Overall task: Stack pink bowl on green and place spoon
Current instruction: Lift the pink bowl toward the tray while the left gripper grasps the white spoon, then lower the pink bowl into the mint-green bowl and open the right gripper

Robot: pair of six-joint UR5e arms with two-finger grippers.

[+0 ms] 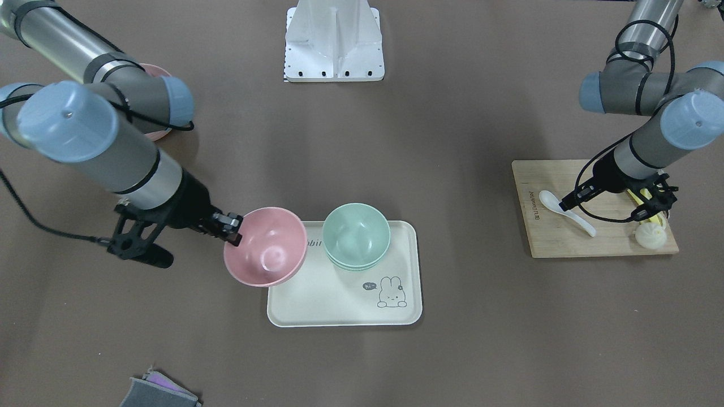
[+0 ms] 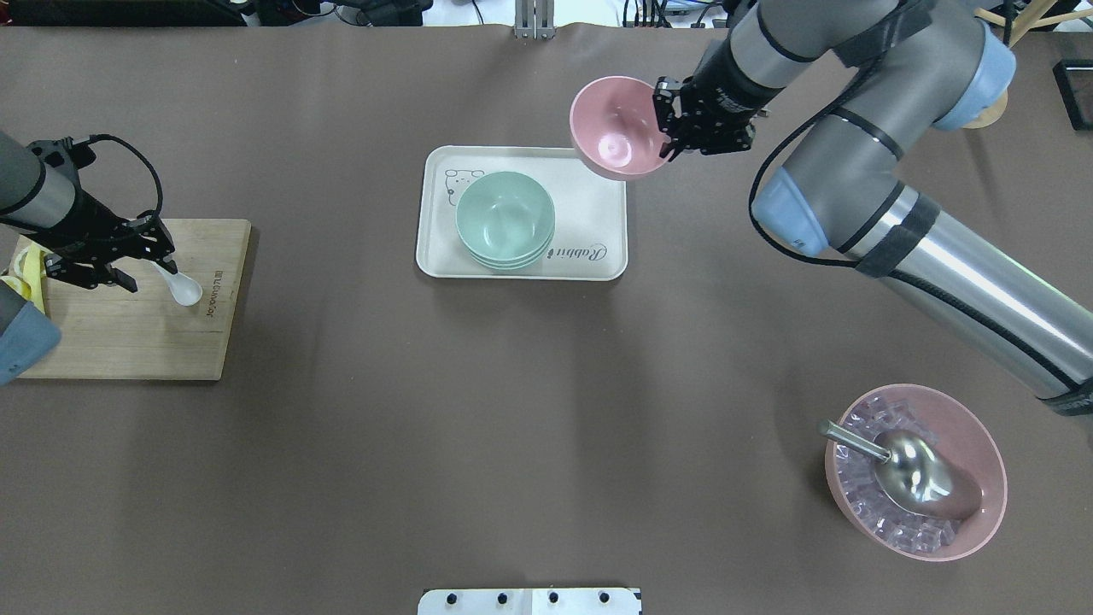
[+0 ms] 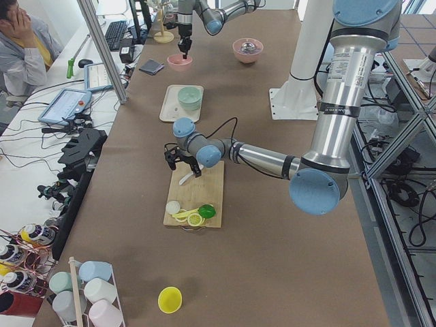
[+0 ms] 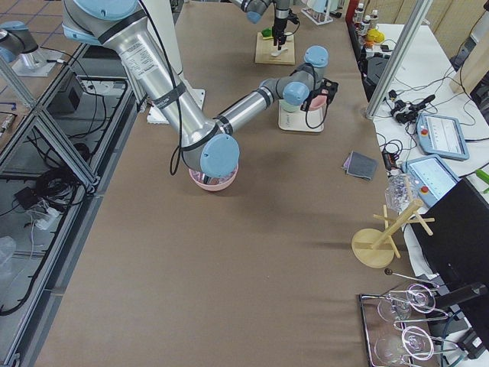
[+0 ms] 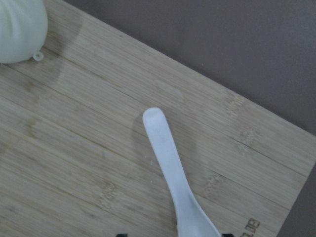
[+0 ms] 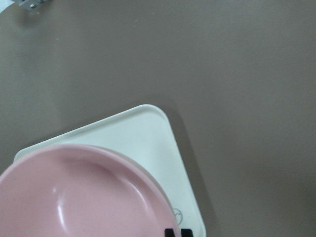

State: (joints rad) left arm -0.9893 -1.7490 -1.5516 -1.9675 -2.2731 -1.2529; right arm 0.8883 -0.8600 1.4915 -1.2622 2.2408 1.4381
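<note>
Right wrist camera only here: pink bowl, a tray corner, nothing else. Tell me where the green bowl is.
Observer: The green bowl sits on the tray, beside the pink bowl held by the right gripper, not under it.
Operator: Give me the spoon's position.
Observer: The spoon lies on the board at the robot's left.
Operator: Report the left gripper.
Observer: The left gripper is open, right over the spoon.
</note>
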